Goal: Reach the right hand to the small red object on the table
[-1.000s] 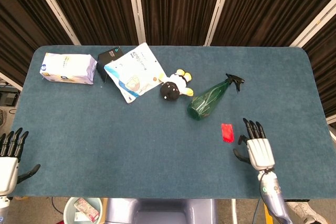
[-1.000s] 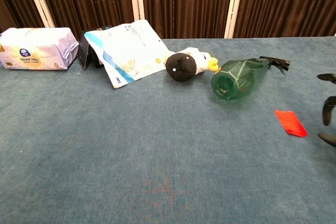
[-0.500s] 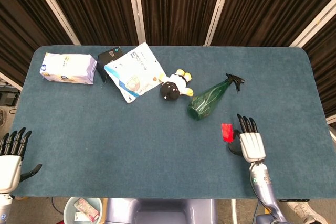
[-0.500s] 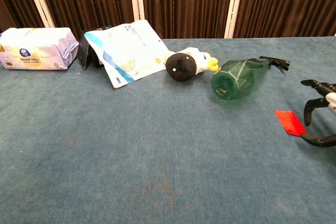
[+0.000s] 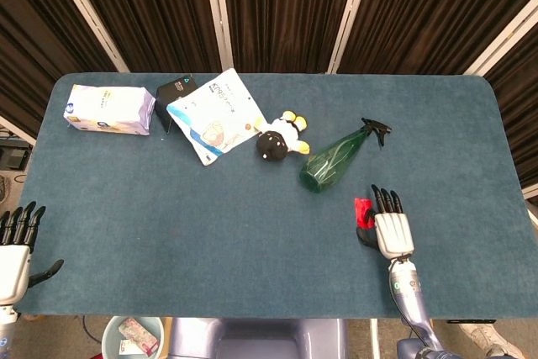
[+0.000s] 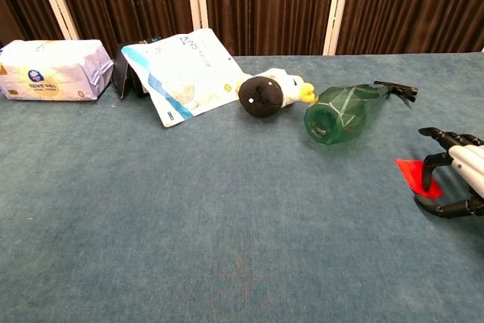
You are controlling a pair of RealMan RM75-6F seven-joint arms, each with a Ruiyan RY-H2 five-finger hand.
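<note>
The small red object [image 5: 362,209] [image 6: 412,174] is a flat red piece lying on the blue table, just in front of the green spray bottle. My right hand [image 5: 391,228] [image 6: 454,172] hovers at its right side with fingers apart, palm down, its thumb side overlapping the red piece's right edge. It holds nothing. My left hand [image 5: 14,250] hangs open off the table's front left corner, seen only in the head view.
A green spray bottle [image 5: 336,158] lies on its side behind the red piece. A black-and-white plush toy [image 5: 279,136], a white and blue pouch [image 5: 213,115], a black box [image 5: 176,88] and a tissue pack [image 5: 109,109] sit along the back left.
My right hand has moved left and slightly forward, from well right of the red piece to its right edge. The left hand shifted a little.
</note>
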